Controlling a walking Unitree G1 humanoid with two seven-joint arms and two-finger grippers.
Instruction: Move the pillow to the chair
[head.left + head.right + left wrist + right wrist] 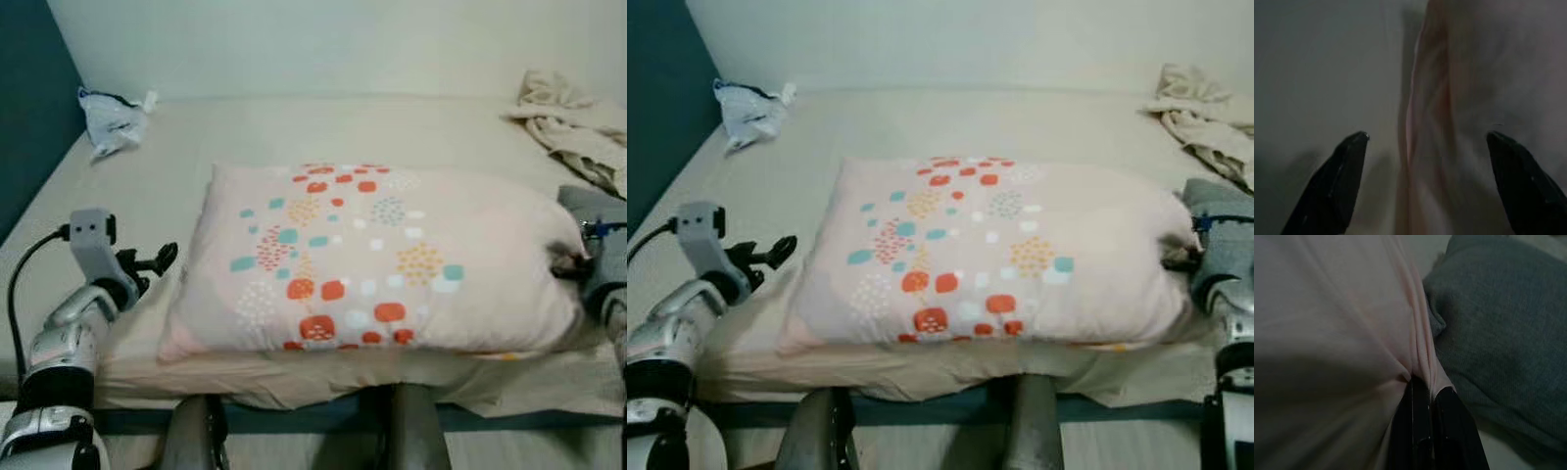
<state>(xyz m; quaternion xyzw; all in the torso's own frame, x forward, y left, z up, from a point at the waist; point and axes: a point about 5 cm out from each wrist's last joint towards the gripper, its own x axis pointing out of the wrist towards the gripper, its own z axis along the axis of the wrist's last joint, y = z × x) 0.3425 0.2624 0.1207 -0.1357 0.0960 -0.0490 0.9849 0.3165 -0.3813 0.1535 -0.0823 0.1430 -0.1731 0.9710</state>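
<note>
— Largest first? Wide beige bed (294, 137) against a pale wall, teal panel at the left side.
— And on it? Pink dotted pillow (372, 259) near the front edge, between both pincers.
— Right wrist view? Right gripper (1427, 396) pinched tight on the pillow's seam, grey cloth (1498, 333) just beside.
— Left wrist view? Left gripper (1425, 147) spread wide, straddling the pillow's edge, holding nothing.
— Smaller bits? Crumpled cloth (578, 127) beyond the right pincer, plastic bag (113, 119) beyond the left.
</note>
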